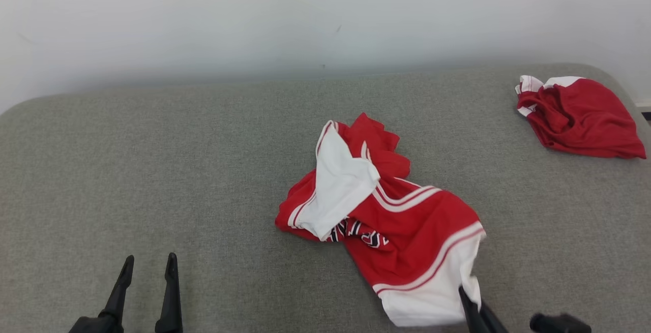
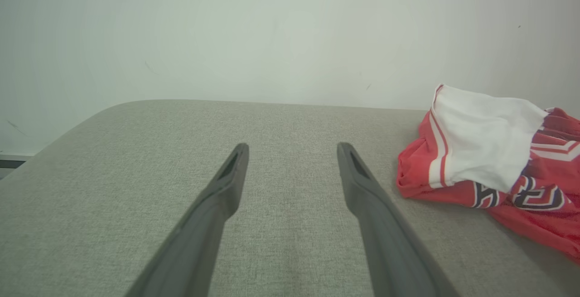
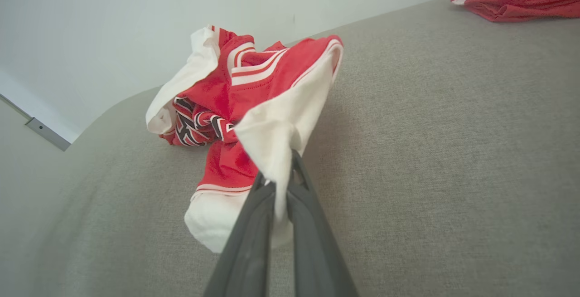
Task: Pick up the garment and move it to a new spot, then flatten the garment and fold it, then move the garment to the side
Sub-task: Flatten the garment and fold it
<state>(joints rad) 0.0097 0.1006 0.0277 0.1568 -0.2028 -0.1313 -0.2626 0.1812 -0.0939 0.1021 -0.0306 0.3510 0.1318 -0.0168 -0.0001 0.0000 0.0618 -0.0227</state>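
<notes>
i'm reading the scene off the cushion point(image 1: 152, 160), the grey pad everything is lying on. the garment point(image 1: 402, 221), red with white trim, is sitting crumpled around the cushion's middle, trailing toward its near edge on my right side. the right gripper point(image 3: 282, 177) is working at that near edge, and its jaws are clenching the garment's white hem point(image 3: 276, 138). in the right wrist view the cloth is running straight down between the two fingers and tenting up a little. the rest of the garment is lying bunched on the cushion, so i'm judging this as a grip made but no real lift or carry yet.

the left gripper point(image 1: 150, 258) is hovering over the cushion's near left part, jaws spread wide and holding nothing, well apart from the garment. a second garment point(image 1: 580, 117), also red, is lying heaped at the cushion's far right corner, apart from all this.

so i'm calling the task barely started: the pick-up is in hand. moving to a new spot on the cushion, flattening, folding and shifting it aside are all remaining. the left gripper is probably going to be needed for the spreading.
</notes>
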